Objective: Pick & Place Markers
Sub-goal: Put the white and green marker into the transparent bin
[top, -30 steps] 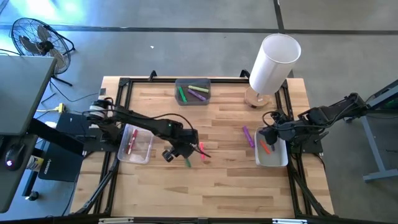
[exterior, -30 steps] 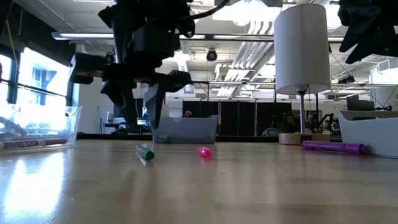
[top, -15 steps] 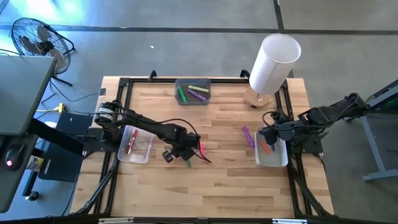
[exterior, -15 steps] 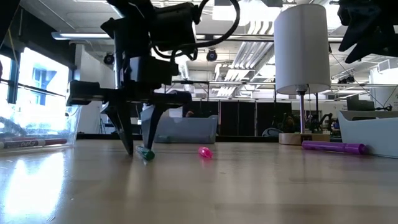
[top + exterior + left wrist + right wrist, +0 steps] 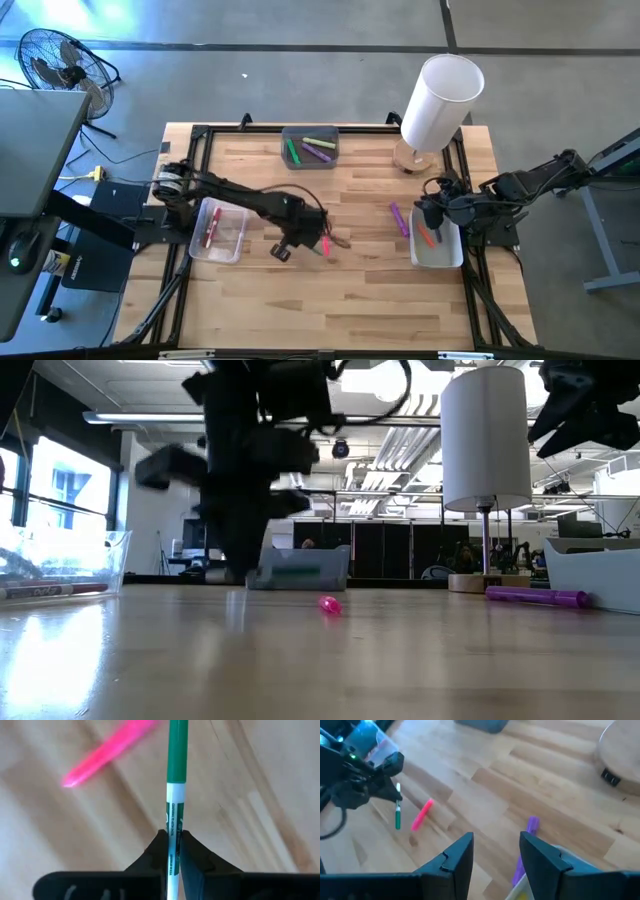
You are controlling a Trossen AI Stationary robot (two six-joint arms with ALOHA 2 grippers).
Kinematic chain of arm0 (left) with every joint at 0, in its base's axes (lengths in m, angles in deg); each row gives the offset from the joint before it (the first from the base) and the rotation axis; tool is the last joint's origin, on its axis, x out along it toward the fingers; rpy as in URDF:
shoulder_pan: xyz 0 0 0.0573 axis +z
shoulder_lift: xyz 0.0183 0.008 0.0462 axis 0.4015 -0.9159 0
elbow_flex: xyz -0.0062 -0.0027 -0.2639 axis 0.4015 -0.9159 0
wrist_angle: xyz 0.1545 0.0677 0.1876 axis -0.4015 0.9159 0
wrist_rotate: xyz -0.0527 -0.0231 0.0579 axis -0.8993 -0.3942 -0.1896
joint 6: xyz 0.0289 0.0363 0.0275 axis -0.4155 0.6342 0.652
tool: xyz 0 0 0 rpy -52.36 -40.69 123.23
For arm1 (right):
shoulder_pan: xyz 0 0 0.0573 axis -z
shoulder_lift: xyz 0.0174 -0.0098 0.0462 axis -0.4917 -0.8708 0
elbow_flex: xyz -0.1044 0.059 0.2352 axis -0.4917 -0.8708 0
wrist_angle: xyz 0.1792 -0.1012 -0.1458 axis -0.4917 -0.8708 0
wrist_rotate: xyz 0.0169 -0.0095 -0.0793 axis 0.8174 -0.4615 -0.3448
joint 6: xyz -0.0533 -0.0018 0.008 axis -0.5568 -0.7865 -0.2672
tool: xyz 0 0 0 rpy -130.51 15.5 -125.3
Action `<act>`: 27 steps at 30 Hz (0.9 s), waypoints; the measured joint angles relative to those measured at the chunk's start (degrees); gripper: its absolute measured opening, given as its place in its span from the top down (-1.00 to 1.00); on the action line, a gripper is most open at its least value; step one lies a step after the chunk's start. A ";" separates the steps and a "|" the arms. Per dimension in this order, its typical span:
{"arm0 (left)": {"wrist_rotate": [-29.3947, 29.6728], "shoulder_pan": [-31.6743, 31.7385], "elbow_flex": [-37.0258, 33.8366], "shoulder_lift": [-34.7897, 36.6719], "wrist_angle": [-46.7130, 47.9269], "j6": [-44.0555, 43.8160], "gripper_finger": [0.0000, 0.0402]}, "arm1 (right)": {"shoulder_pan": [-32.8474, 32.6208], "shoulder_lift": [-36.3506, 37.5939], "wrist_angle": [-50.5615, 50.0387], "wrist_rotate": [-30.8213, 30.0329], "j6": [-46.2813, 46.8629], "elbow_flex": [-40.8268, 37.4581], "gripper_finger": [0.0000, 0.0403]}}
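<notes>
My left gripper [image 5: 314, 243] is shut on a green marker with a white barrel [image 5: 175, 765], left of the table's middle. The right wrist view shows that marker [image 5: 397, 819] below the left gripper, off the wood. A pink marker [image 5: 326, 245] lies flat on the table right beside it. A purple marker [image 5: 400, 218] lies right of centre. My right gripper [image 5: 495, 855] hangs open above the white bin [image 5: 440, 255], touching nothing. My left gripper pinches the marker's white barrel [image 5: 172, 847], near the end away from the green cap, between its two fingertips. The fingers come steeply from above and lie across the marker. The marker is lifted clear of the table, its green end [image 5: 397, 824] sticking out past the fingers.
A clear bin [image 5: 232, 240] with red markers stands at the left and a grey bin [image 5: 310, 160] with several markers at the far edge. The white bin holds an orange marker [image 5: 427, 237]. A tall white cylinder on a wooden base [image 5: 440, 95] stands far right.
My left gripper has come down with open fingers on either side of the green marker lying on the table, rolled its wrist and shut on it. It has then risen a little, and the marker has left the tabletop. The pink marker has stayed put.
</notes>
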 joint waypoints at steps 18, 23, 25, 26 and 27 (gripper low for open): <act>6.59 2.78 -9.08 23.72 2.17 -32.22 0.93 | 0.00 -5.87 15.59 -8.16 -23.55 -0.09 0.26; 10.35 2.78 -15.95 33.38 5.36 -55.65 0.93 | 0.00 -9.45 20.99 -9.54 -29.14 -0.09 0.26; 10.81 2.78 -17.68 36.78 8.24 -64.17 0.93 | 0.03 -10.84 22.60 -9.66 -29.94 -0.09 0.26; 10.88 2.78 -18.25 38.26 9.88 -67.84 0.93 | 0.12 -11.48 23.13 -9.66 -30.04 -0.09 0.26; 10.86 2.76 -18.64 39.55 12.10 -70.95 0.93 | 0.39 -12.14 23.92 -9.56 -30.18 -0.09 0.26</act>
